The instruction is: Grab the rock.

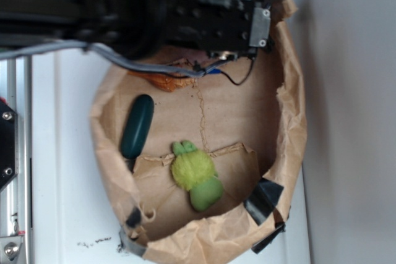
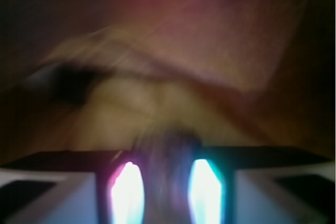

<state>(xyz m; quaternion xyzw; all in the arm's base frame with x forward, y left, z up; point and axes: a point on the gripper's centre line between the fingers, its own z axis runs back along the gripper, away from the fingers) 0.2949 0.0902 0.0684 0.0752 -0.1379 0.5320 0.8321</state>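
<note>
Rock cannot be found in the exterior view, where a torn paper bowl (image 1: 291, 115) sits on a white table (image 1: 62, 153) with the black arm (image 1: 124, 10) across the top, and the blurred wrist view shows something dark, perhaps it, between the gripper's (image 2: 166, 179) close-set glowing fingers (image 2: 127, 190).

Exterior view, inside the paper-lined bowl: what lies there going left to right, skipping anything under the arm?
Dark green oblong → orange seashell, partly under the arm → green plush toy. The rock is not visible.
</note>
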